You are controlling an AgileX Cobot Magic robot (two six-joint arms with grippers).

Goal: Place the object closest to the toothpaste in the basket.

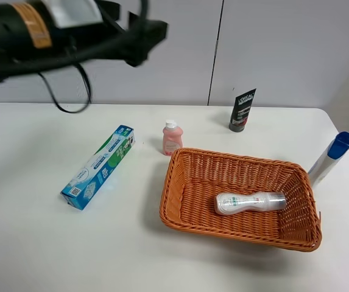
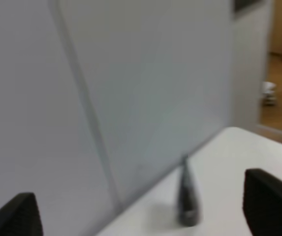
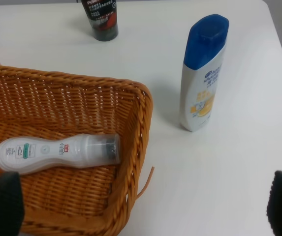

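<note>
On the white surface (image 1: pixel 34 243), the toothpaste box (image 1: pixel 98 166) lies flat in the left-centre of the exterior high frame, angled from lower left to upper right. Closest to its upper end stands the small pink bottle (image 1: pixel 172 138) with a white cap, upright, just above the upper left corner of the wicker basket (image 1: pixel 180 201) and outside it. The basket fills the lower right-centre of the frame; inside it a white bottle (image 1: pixel 249 202) lies on its side, around the middle of the floor, toward the right end.

A black tube (image 1: pixel 242 110) stands on its cap at the upper right of centre, close to the back wall and well apart from the pink bottle. At the right edge stands a white shampoo bottle (image 1: pixel 329 157) with a blue cap, just beside the right wall of the basket.

The left arm (image 1: pixel 52 36) stretches across the upper left of the exterior high frame, raised well above the surface. In the left wrist view the left gripper (image 2: pixel 141 216) shows two dark fingertips (image 2: pixel 271 201) in the lower corners of the frame, far apart, so it is spread wide with nothing between them; that picture is blurred and shows mostly the wall and the black tube (image 2: pixel 186 199) at lower centre.

The right gripper (image 3: pixel 141 206) is not seen in the exterior high view. In the right wrist view its dark fingertips (image 3: pixel 0 204) sit in the two lower corners, wide apart and holding nothing, above the basket (image 3: pixel 141 113), the white bottle (image 3: pixel 57 152) and, at upper right, the shampoo bottle (image 3: pixel 202 73). The black tube (image 3: pixel 100 19) is cut off at the top edge.
</note>
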